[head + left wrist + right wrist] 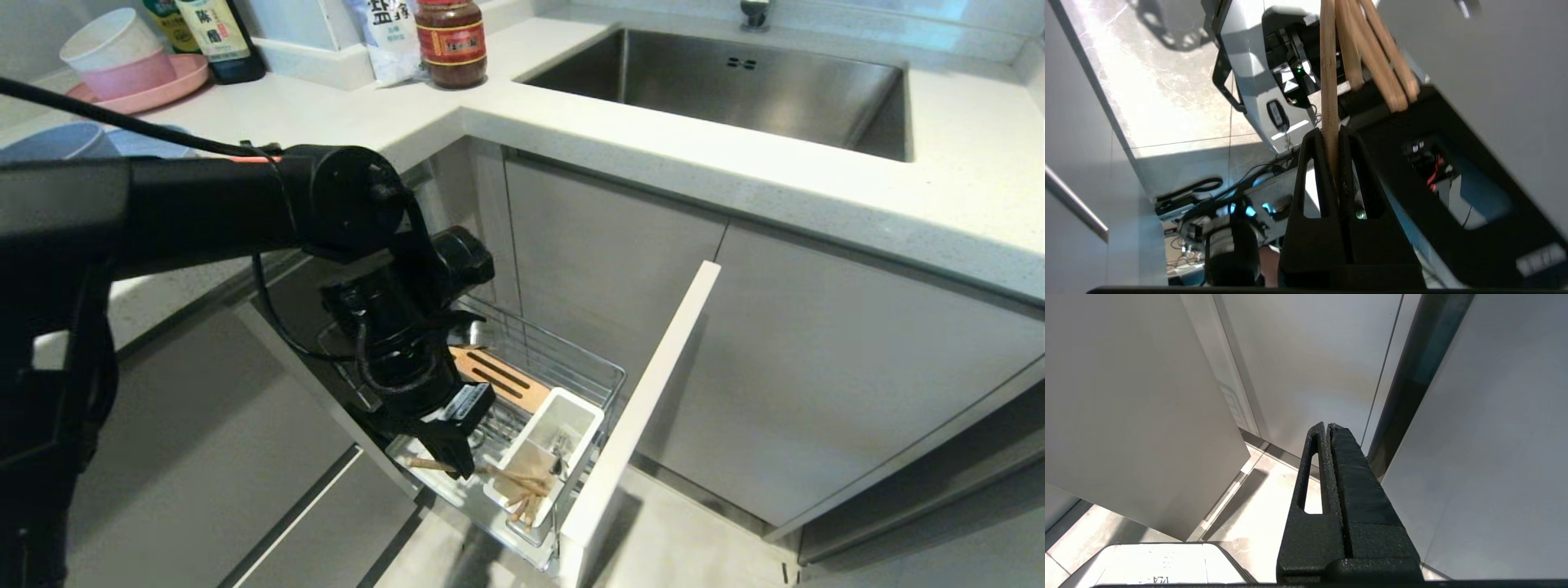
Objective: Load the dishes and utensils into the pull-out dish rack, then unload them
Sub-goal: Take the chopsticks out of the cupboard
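Note:
The pull-out dish rack [581, 358] stands drawn out, with its slotted wooden strip [500, 378], white utensil cup [571, 406] and pale front panel [653, 400]. My left gripper [462, 467] reaches down beside the cup and is shut on one wooden chopstick [420, 464], which sticks out sideways. In the left wrist view that chopstick [1329, 77] is pinched at the left gripper [1331, 132], with more wooden sticks [1386, 77] beyond. More chopsticks [522, 490] lie in the cup. A blue-grey bowl [51, 140] and a light-blue plate [155, 142] sit on the counter behind my arm. My right gripper [1328, 425] is shut and empty.
On the counter are a pink plate with stacked bowls [131, 69], bottles [219, 37] and a jar [451, 41]. A steel sink [718, 82] lies at the back right. Grey cabinet doors [816, 367] flank the rack.

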`<state>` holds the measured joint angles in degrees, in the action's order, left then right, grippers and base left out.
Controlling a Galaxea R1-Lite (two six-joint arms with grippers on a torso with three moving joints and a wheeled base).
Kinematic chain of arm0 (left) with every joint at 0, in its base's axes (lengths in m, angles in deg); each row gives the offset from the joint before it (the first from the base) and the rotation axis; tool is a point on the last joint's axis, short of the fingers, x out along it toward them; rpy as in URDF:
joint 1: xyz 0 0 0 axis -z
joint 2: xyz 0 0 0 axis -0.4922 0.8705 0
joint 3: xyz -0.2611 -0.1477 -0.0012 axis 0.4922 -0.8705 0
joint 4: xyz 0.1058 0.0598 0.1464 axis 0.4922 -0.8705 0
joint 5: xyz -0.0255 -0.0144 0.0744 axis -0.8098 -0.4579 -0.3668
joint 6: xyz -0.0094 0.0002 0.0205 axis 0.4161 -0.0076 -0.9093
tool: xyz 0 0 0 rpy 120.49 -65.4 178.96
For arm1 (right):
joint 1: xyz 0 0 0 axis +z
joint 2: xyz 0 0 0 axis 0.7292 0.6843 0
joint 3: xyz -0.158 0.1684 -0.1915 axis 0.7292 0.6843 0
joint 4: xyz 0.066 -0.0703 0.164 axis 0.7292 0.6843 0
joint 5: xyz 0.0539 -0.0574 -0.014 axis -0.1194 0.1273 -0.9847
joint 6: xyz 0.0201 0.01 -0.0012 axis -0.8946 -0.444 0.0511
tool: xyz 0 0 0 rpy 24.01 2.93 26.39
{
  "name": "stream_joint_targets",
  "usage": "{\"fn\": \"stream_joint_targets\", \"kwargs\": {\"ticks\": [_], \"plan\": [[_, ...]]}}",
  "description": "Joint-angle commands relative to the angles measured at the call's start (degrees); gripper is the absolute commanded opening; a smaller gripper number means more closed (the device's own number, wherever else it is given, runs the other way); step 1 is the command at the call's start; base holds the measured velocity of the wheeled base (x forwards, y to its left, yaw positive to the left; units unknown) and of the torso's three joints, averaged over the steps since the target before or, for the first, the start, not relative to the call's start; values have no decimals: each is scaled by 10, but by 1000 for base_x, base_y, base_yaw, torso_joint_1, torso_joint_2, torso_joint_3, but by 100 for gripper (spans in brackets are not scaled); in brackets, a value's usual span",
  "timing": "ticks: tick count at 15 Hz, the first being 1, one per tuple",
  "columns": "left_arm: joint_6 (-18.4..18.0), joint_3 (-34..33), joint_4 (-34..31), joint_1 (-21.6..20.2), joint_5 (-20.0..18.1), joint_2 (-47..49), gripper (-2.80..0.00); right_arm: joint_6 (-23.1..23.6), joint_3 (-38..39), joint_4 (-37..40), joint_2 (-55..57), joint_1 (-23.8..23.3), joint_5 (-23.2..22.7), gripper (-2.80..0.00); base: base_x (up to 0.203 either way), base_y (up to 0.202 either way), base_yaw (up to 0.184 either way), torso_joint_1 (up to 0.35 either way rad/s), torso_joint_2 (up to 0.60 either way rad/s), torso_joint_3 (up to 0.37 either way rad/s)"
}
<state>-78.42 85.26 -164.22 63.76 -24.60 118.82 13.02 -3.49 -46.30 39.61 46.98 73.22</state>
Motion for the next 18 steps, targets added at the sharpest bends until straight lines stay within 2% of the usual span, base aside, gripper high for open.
{"fn": "stream_joint_targets", "kwargs": {"ticks": [1,8,13,16,18], "plan": [[0,0,-16,4,1,-48,-280,0,1,0,-2,0,0,-280,0,0,0,0,0,0],[-1,0,-59,21,11,-155,-280,0,1,0,-2,0,0,-280,0,0,0,0,0,0],[-1,0,-62,25,16,-240,-280,1,1,0,-2,0,0,-280,0,0,0,0,0,0],[0,0,-50,26,31,-309,-280,0,1,0,-2,0,0,-280,0,0,0,0,0,0],[16,-8,7,24,37,-356,-280,0,1,0,-2,0,0,-280,0,0,0,0,0,0]]}}
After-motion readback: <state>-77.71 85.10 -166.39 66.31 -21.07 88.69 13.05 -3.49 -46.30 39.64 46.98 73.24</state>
